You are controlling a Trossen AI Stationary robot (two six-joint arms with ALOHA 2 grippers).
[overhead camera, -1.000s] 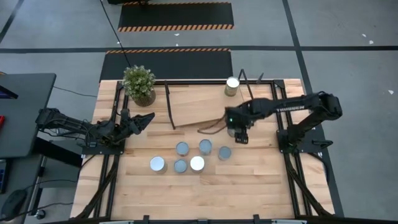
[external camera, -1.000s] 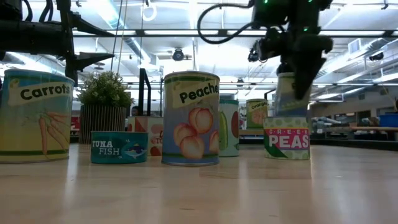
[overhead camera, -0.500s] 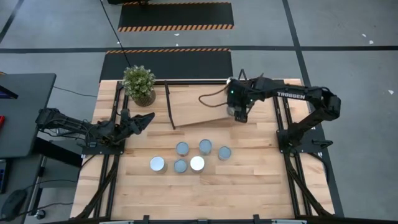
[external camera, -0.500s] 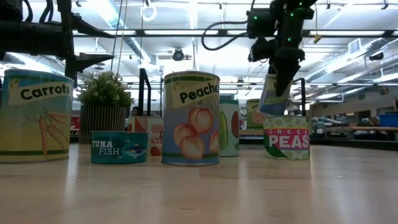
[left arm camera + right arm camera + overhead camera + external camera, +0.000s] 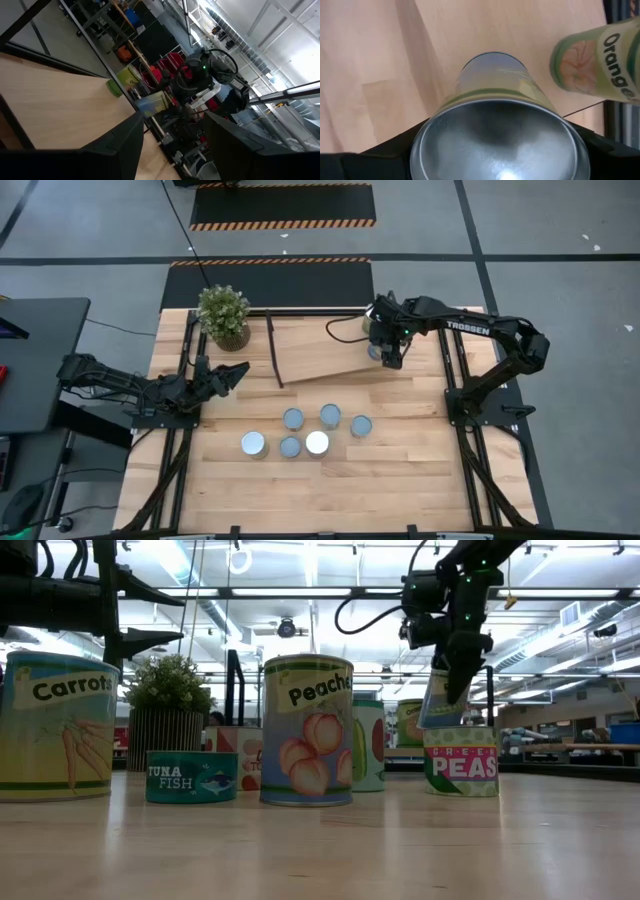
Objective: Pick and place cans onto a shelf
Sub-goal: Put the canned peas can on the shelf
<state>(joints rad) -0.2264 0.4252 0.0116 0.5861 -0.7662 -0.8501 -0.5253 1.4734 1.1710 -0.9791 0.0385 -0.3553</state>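
Note:
My right gripper [image 5: 388, 355] is shut on a can [image 5: 495, 130] and hangs over the right end of the shelf [image 5: 315, 350], a light board in a black wire frame. An orange-labelled can [image 5: 595, 65] stands on the board just beyond the held one. Several more cans [image 5: 305, 432] stand upright on their bases in a cluster on the table, nearer than the shelf. Beside the table's left edge, my left gripper [image 5: 240, 370] waits open with nothing between its fingers. My right gripper pinches the can's side wall near its top rim [image 5: 427, 135] between its two fingers. The fingers [image 5: 455, 665] come from above, pointing steeply down. The can [image 5: 440, 702] hangs below them, slightly tilted, lifted clear of the board.
A potted plant [image 5: 224, 315] stands at the shelf's far left corner. Upright black wire posts [image 5: 272, 350] rise from the shelf frame. In the low view the carrots can [image 5: 55, 725], tuna can [image 5: 192, 777], peach can [image 5: 307, 730] and peas can [image 5: 461, 761] stand in a row.
My right gripper has carried the can toward the table's far edge, rising a little, from over the shelf's near edge to a spot beside the orange-labelled can. It has turned somewhat on the way. The can stays lifted and has tipped slightly.

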